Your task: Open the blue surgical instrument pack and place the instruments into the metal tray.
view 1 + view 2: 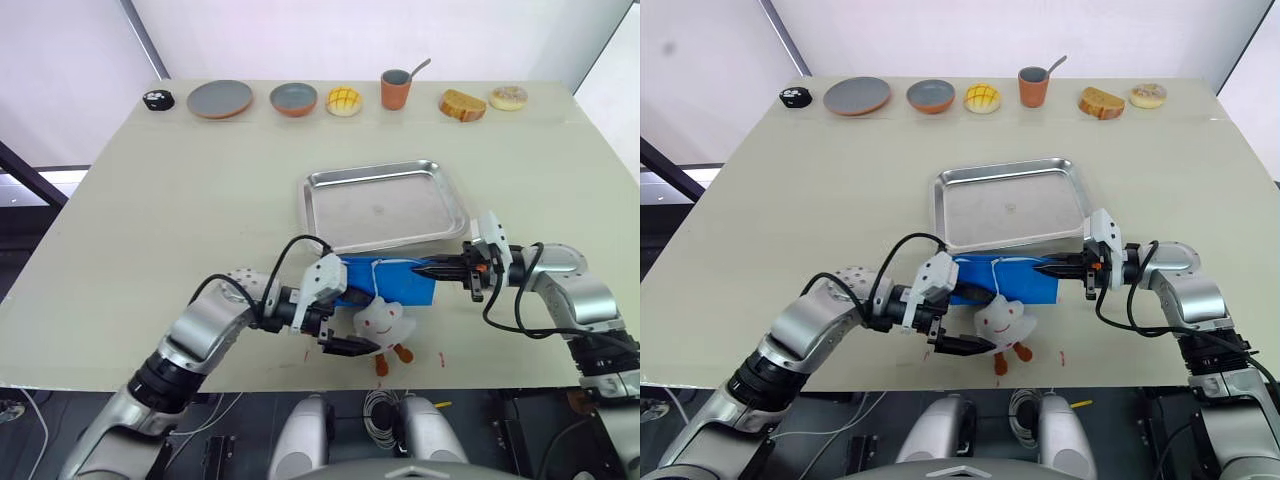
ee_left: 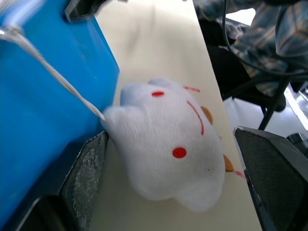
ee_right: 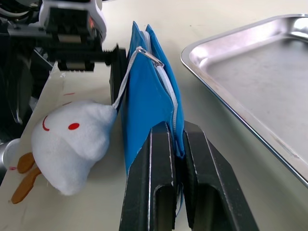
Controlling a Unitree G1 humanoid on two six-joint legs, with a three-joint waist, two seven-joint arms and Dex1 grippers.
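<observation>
Right wrist view: right tool (image 3: 175, 144) pinches the blue pack (image 3: 149, 106); open left tool (image 2: 173, 183) should grip the zipper side firmly.

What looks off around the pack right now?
A white plush charm hangs by a cord off the blue surgical instrument pack, lying right between the left gripper's open fingers. The right gripper pinches the pack's edge. The metal tray is empty.
</observation>
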